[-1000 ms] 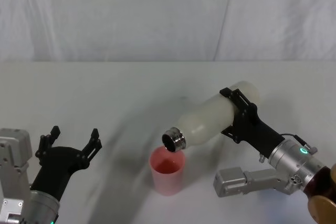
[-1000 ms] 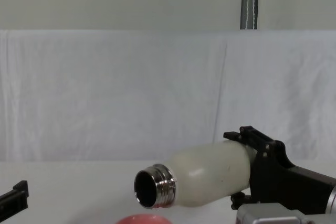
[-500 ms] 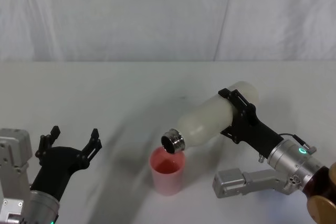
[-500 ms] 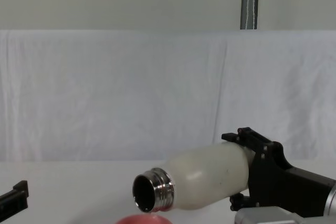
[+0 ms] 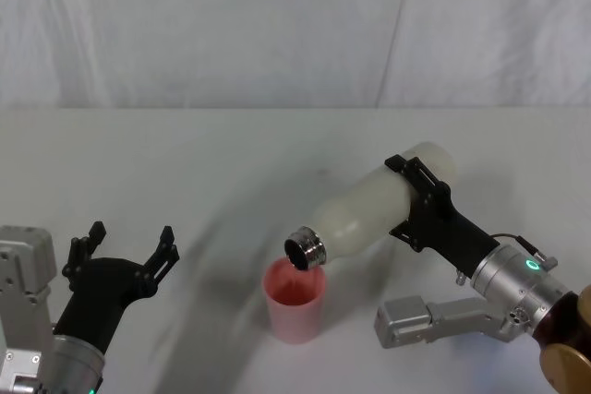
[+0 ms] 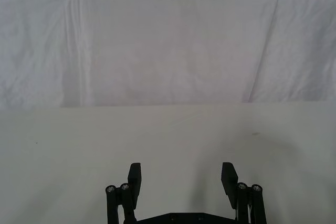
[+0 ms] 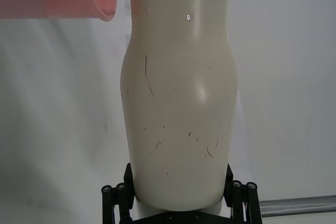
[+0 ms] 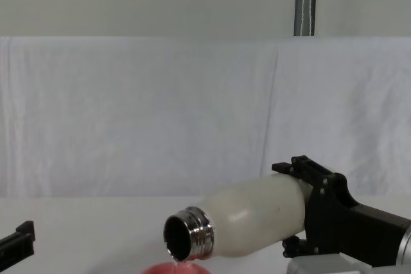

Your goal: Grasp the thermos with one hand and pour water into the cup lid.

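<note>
I am the robot, at a white-draped table (image 5: 185,154); my right gripper (image 5: 420,205) is clamped around the lower body of the thermos (image 5: 369,209), black fingers (image 7: 116,195) pressed on either side of the cream-white bottle; I hold it in the air, tipped over with its base raised behind and its silver neck (image 8: 189,242) angled down toward me; the open mouth hangs just above the far rim of the cup lid, a small pink cup standing upright on the table in front of me, between my two arms; there is a reddish gleam inside the cup, and in the chest view a small glint at the lip of the neck, though I cannot tell for sure whether water is running; my left gripper (image 5: 125,256) rests low at my left side, well apart from the cup, its fingers spread wide and holding nothing; by my judgement I am in the pouring step itself; the next move calls for a slow, steady tilt with the mouth kept over the cup's opening, then rolling the thermos back upright before the cup overfills.
</note>
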Controlling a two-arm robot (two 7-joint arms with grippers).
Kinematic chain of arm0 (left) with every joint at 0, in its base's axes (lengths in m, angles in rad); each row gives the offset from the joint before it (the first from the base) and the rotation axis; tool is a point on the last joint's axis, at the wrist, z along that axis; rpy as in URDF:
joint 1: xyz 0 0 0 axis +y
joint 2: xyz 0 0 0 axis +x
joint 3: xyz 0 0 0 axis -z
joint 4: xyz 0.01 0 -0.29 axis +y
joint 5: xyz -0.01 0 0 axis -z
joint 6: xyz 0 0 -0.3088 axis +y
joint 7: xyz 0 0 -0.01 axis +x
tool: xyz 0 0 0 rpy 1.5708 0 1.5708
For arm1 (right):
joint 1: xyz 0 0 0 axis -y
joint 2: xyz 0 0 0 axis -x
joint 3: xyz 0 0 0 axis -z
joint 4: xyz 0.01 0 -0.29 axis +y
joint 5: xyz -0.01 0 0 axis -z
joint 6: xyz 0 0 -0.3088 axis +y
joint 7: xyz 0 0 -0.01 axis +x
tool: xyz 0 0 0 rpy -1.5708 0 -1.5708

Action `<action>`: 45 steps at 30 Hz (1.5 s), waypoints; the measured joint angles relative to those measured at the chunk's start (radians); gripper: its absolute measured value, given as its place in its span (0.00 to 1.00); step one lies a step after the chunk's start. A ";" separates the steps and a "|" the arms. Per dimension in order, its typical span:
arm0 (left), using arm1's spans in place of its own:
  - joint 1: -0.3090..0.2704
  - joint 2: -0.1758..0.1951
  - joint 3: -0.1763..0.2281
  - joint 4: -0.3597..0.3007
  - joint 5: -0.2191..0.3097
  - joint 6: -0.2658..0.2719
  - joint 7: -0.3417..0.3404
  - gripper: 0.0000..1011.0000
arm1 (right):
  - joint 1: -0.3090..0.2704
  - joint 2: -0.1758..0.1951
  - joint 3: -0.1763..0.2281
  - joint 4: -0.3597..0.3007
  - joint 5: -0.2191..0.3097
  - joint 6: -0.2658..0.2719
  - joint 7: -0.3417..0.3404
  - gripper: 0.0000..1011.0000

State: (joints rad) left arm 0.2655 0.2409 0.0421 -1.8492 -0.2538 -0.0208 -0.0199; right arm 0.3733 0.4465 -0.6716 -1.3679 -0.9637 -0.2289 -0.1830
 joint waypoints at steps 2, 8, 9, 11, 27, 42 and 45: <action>0.000 0.000 0.000 0.000 0.000 0.000 0.000 0.99 | 0.000 0.000 0.000 0.000 0.000 0.000 0.000 0.95; 0.000 0.000 0.000 0.000 0.000 0.000 0.000 0.99 | 0.001 0.000 0.000 0.003 0.001 0.000 -0.002 0.95; 0.000 0.000 0.000 0.000 0.000 0.000 0.000 0.99 | 0.001 0.001 0.000 0.003 0.001 0.000 -0.002 0.95; 0.000 0.000 0.000 0.000 0.000 0.000 0.000 0.99 | 0.001 0.001 0.000 0.003 0.001 0.000 -0.002 0.95; 0.000 0.000 0.000 0.000 0.000 0.000 0.000 0.99 | 0.004 0.003 0.000 0.005 0.001 0.001 -0.003 0.95; 0.000 0.000 0.000 0.000 0.000 0.000 0.000 0.99 | 0.007 0.004 -0.002 0.009 -0.003 0.002 -0.006 0.95; 0.000 0.000 0.000 0.000 0.000 0.000 0.000 0.99 | 0.008 0.005 -0.002 0.009 -0.004 0.003 -0.007 0.95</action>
State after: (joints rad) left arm 0.2655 0.2410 0.0421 -1.8492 -0.2539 -0.0208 -0.0199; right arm 0.3808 0.4511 -0.6740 -1.3586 -0.9678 -0.2256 -0.1895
